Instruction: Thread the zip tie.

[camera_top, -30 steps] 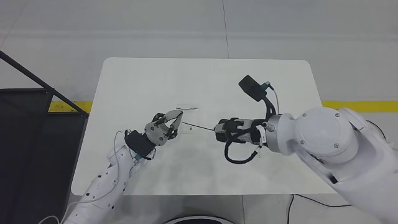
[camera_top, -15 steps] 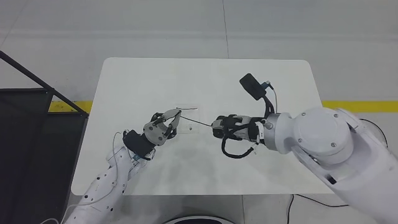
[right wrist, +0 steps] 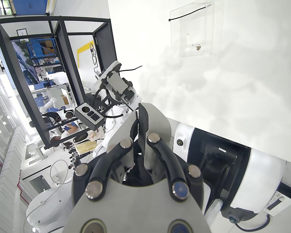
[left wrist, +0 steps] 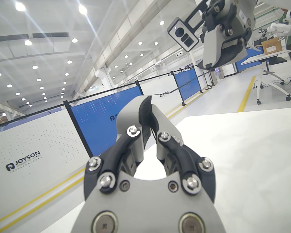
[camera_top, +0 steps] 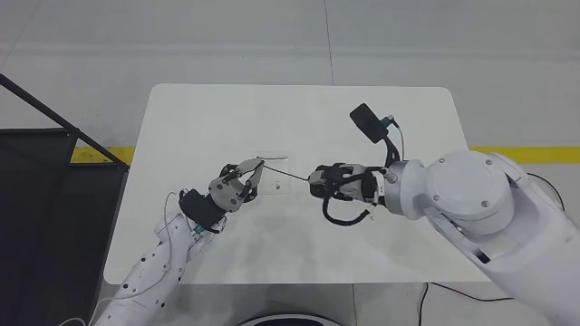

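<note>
Since the right arm edged toward nine o'clock, we see both jaws pinching the zip tie (ends nearer, unthreaded).

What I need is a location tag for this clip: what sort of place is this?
Likely a big industrial hall used as a robot test floor: yellow floor lines, blue partition panels, and rows of ceiling lights high overhead.

Thin black plastic zip tie, smooth matt white table, clear glossy plastic tray
</note>
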